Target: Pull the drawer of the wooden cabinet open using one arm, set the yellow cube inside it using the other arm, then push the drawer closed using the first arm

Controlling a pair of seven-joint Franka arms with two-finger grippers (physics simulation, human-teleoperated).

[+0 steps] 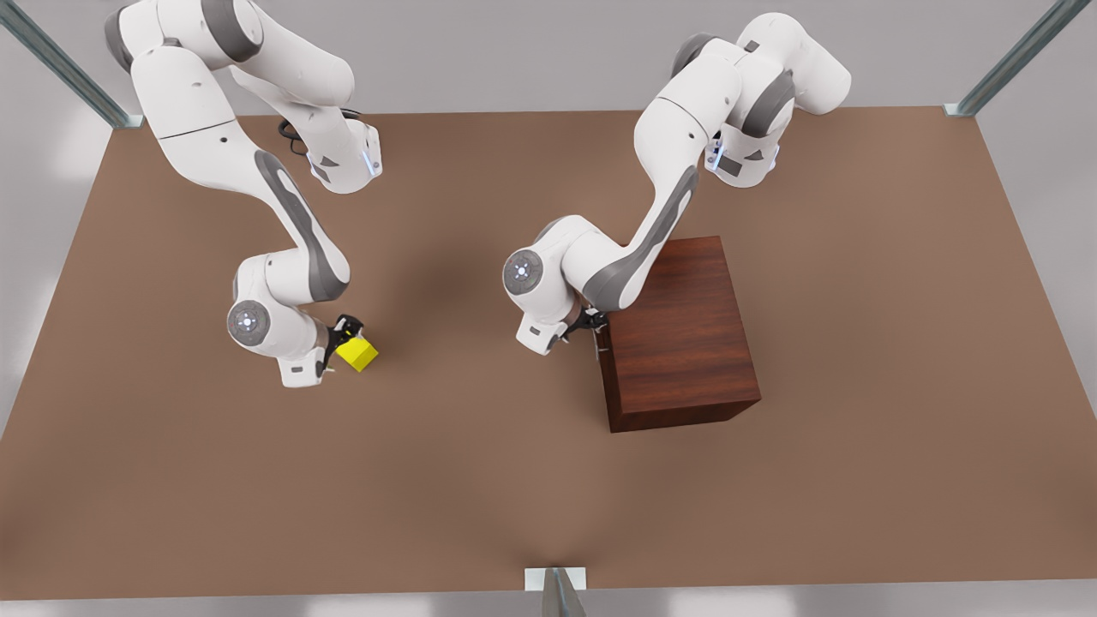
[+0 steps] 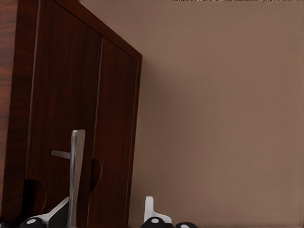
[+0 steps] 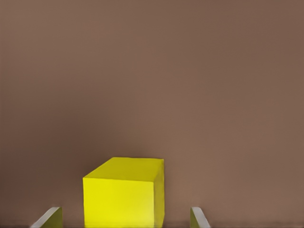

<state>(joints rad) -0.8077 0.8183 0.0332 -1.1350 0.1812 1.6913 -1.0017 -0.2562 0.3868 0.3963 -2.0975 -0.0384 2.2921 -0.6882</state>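
At the cabinet (image 1: 681,334), the handle (image 2: 75,175) is straddled by the open left gripper (image 2: 107,213); slipping is risked, while the cube (image 3: 124,192) sits between the open right gripper (image 3: 126,218).

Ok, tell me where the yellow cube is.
The yellow cube sits on the table at the front view's left, between the right gripper's open fingers.

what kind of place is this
Likely a simulated robot test bench: two white arms work over a bare brown table with metal frame posts at its corners, holding just a wooden cabinet and a yellow cube.
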